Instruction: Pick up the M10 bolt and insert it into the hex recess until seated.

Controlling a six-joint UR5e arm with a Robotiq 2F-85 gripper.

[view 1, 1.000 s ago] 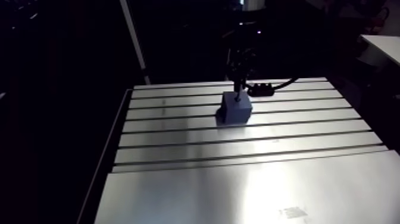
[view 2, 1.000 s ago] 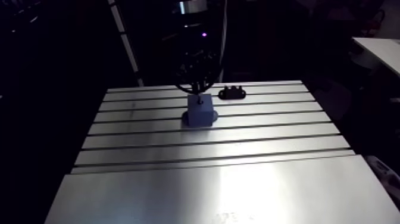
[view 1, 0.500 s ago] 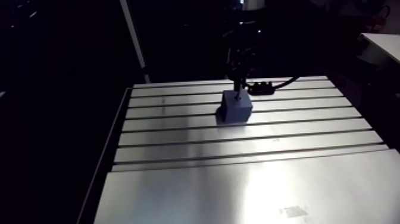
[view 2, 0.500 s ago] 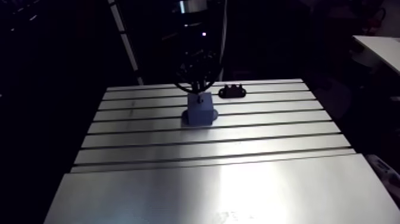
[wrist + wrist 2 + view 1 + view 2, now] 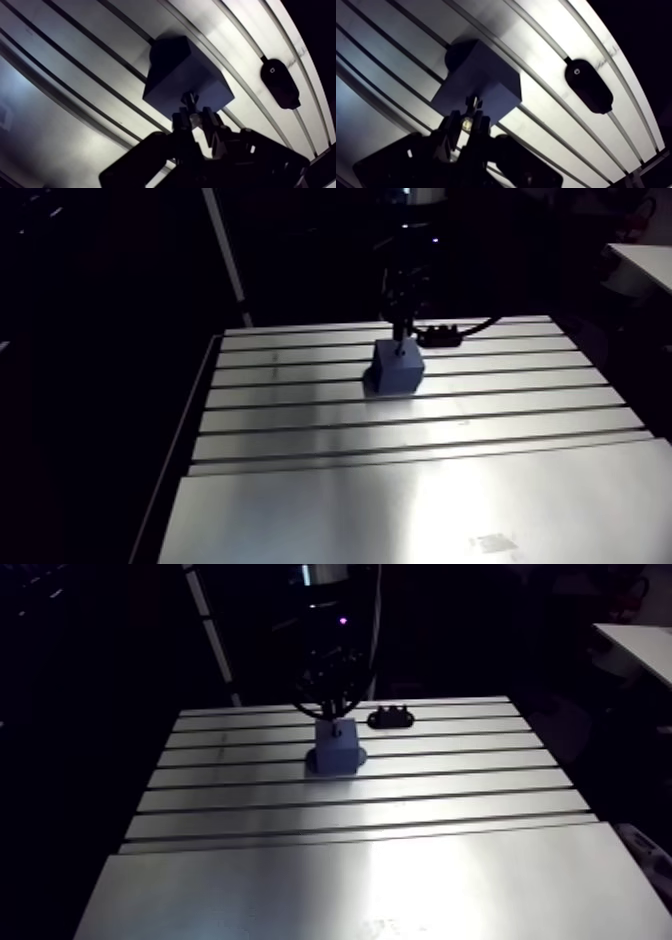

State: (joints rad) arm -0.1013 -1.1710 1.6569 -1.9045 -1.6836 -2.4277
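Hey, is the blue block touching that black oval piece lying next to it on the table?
Apart. The wrist view shows a strip of bare table, with a slot, between the blue block and the black oval piece.

table (image 5: 300, 518): slotted aluminium | light: bright glare on smooth near part (far rows dimmer) | surround: dark | pale slanted bar (image 5: 225, 253) behind far corner

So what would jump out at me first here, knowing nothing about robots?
A bluish block sits on the bright slotted metal table. Right over it hangs the dark claw, pinching a small bolt whose tip points down at the block's top. A black oval part lies on the table beside the block, apart from it.
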